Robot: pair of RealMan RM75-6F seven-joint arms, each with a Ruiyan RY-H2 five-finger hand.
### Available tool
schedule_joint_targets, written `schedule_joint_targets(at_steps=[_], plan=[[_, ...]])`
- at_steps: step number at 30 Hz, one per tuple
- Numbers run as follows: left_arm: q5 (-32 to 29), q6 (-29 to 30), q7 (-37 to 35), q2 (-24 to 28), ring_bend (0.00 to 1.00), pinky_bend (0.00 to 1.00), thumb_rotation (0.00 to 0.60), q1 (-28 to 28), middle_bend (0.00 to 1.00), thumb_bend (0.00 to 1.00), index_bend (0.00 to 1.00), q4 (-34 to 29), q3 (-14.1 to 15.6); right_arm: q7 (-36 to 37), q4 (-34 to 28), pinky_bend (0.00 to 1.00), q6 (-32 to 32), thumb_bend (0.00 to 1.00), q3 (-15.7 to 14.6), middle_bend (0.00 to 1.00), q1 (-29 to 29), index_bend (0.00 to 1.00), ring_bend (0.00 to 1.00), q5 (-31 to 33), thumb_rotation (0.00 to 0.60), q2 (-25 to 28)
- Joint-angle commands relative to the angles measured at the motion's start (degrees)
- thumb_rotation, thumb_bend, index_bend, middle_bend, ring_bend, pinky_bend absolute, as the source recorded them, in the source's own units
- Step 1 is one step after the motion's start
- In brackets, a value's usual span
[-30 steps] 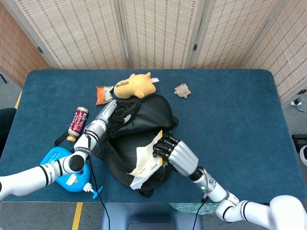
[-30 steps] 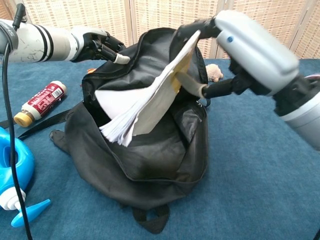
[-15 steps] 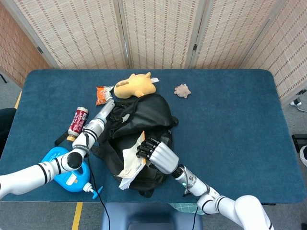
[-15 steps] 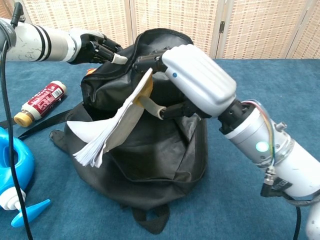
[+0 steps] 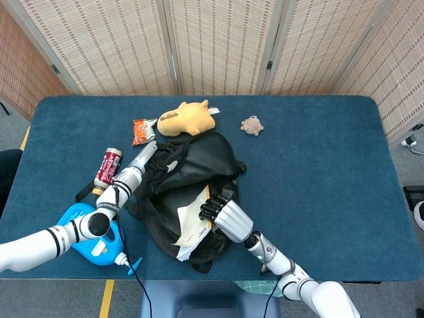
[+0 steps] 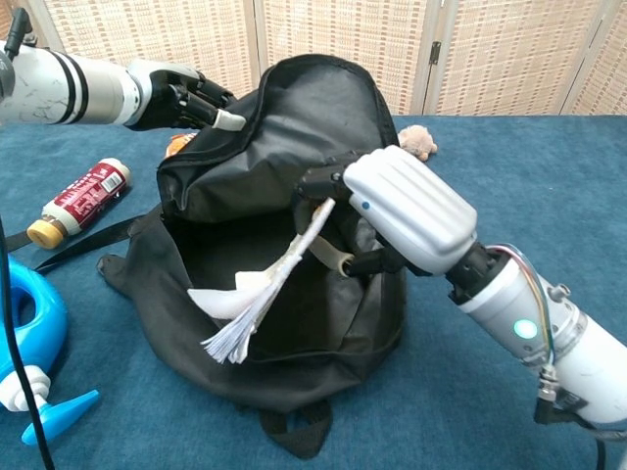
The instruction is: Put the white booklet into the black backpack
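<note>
The black backpack (image 5: 199,165) (image 6: 284,147) lies in the middle of the blue table with its mouth gaping toward me. My left hand (image 5: 142,159) (image 6: 186,98) grips the upper rim of that opening and holds it up. My right hand (image 5: 222,212) (image 6: 402,211) pinches the white booklet (image 5: 191,222) (image 6: 265,294) by its upper edge. The booklet hangs tilted at the mouth of the bag, its lower pages fanned out and drooping over the front lip, partly inside the opening.
A red bottle (image 5: 107,169) (image 6: 78,201) and a blue spray bottle (image 5: 93,235) (image 6: 24,333) lie left of the bag. Behind it are a yellow plush toy (image 5: 187,118), an orange snack packet (image 5: 142,130) and a small brown plush (image 5: 252,125) (image 6: 418,142).
My right hand lowered the booklet toward the bag's open mouth. The left hand kept its hold on the rim.
</note>
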Motion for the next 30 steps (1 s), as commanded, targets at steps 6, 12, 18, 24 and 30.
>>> schedule_joint_targets(at_steps=[6, 12, 18, 24, 30], plan=[[1.2, -0.42, -1.42, 1.28, 0.25, 0.0, 0.6, 1.0, 0.33, 0.56, 0.62, -1.33, 0.06, 0.05, 2.13, 0.39, -0.9, 0.46, -3.27, 0.52, -2.62, 0.9, 0.43, 0.44, 0.6, 1.46], [1.81, -0.46, -2.35, 2.05, 0.25, 0.0, 0.6, 1.44, 0.32, 0.56, 0.62, -2.28, 0.04, -4.77, 0.92, 0.4, -5.44, 0.46, -2.41, 0.51, -1.4, 0.88, 0.41, 2.67, 0.6, 1.33], [1.99, -0.36, -2.96, 2.82, 0.24, 0.0, 0.6, 1.64, 0.32, 0.56, 0.62, -3.22, 0.15, -10.34, -1.29, 0.4, -9.86, 0.46, -1.1, 0.5, 1.45, 0.88, 0.41, 4.41, 0.6, 1.29], [1.78, -0.52, -3.15, 3.3, 0.24, 0.0, 0.6, 1.37, 0.32, 0.56, 0.61, -3.89, 0.47, -15.69, -3.35, 0.4, -13.2, 0.46, 0.39, 0.5, 4.22, 0.88, 0.41, 5.9, 0.6, 1.0], [1.44, -0.64, -3.22, 3.43, 0.23, 0.0, 0.6, 1.01, 0.31, 0.56, 0.61, -4.02, 0.84, -20.38, -4.65, 0.4, -16.24, 0.46, 1.72, 0.5, 6.34, 0.88, 0.41, 7.28, 0.6, 0.74]])
